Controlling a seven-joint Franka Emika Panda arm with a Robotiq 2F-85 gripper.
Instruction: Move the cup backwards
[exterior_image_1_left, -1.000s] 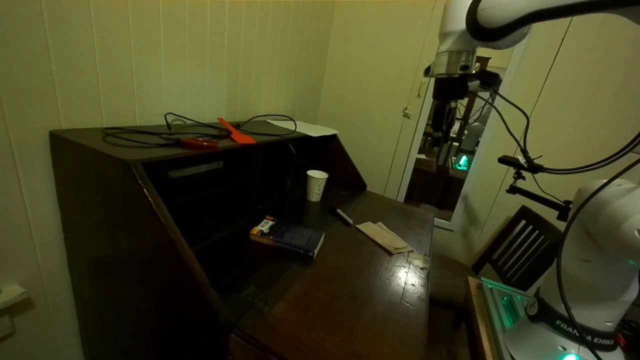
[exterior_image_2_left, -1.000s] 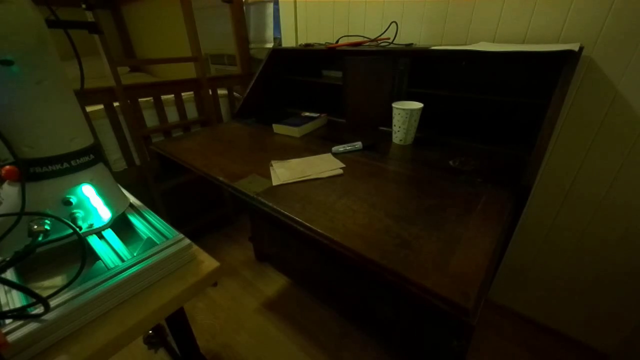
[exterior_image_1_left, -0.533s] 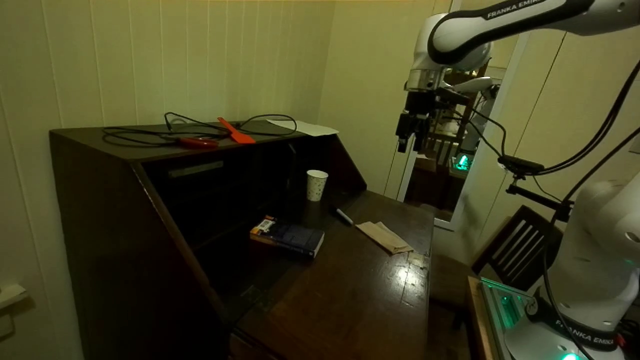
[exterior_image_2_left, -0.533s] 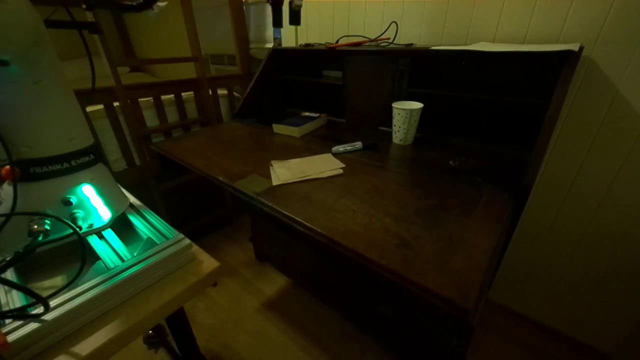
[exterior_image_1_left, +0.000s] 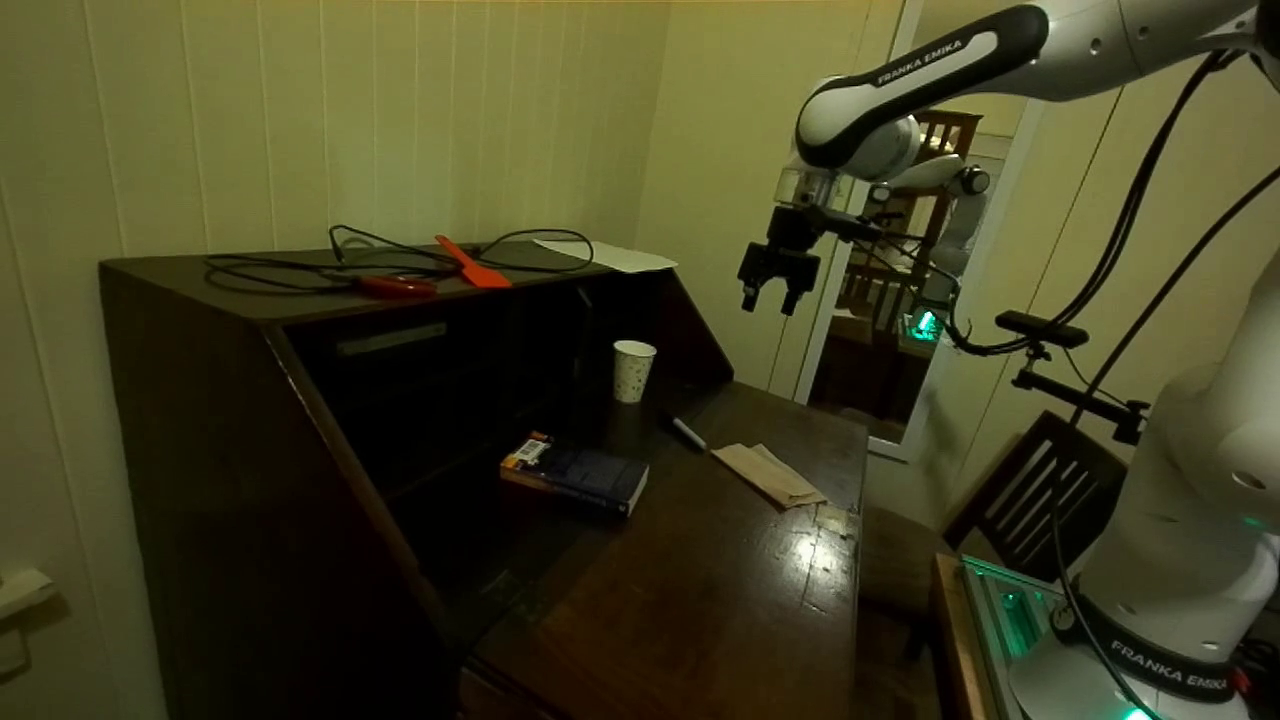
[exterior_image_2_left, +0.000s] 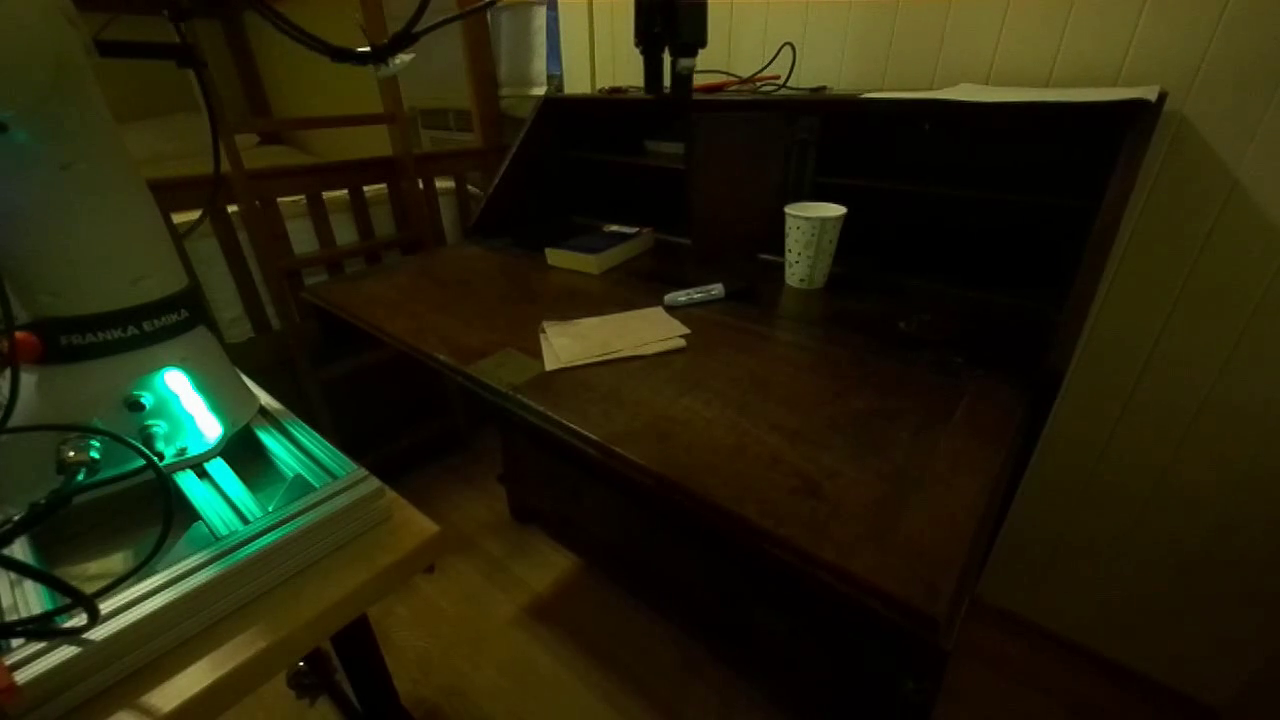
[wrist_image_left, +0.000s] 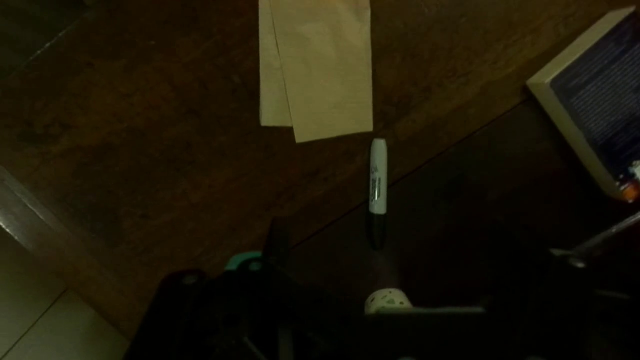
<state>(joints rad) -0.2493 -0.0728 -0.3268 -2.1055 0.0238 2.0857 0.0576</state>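
The cup (exterior_image_1_left: 631, 372) is white with small dark spots and has no handle. It stands upright on the dark desk (exterior_image_1_left: 700, 590), in front of the back compartments; it also shows upright in an exterior view (exterior_image_2_left: 812, 248). In the wrist view only the lower part of the cup (wrist_image_left: 389, 298) shows at the bottom, the rest hidden behind the dark gripper body. My gripper (exterior_image_1_left: 769, 302) is open and empty, pointing down in the air above the desk, higher than the cup and apart from it. In an exterior view the gripper (exterior_image_2_left: 668, 80) hangs at the top edge.
A marker (wrist_image_left: 378, 177), a folded brown napkin (wrist_image_left: 325, 70) and a blue book (exterior_image_1_left: 578, 474) lie on the desk. The compartments (exterior_image_2_left: 940, 220) rise behind the cup. Cables (exterior_image_1_left: 280, 272), a red spatula (exterior_image_1_left: 475, 264) and white paper (exterior_image_1_left: 608, 255) lie on the top shelf.
The arm has swung leftward over the desk in an exterior view and come down into view at the top in the other. The gripper has turned, so both fingers show apart. The cup has not moved.
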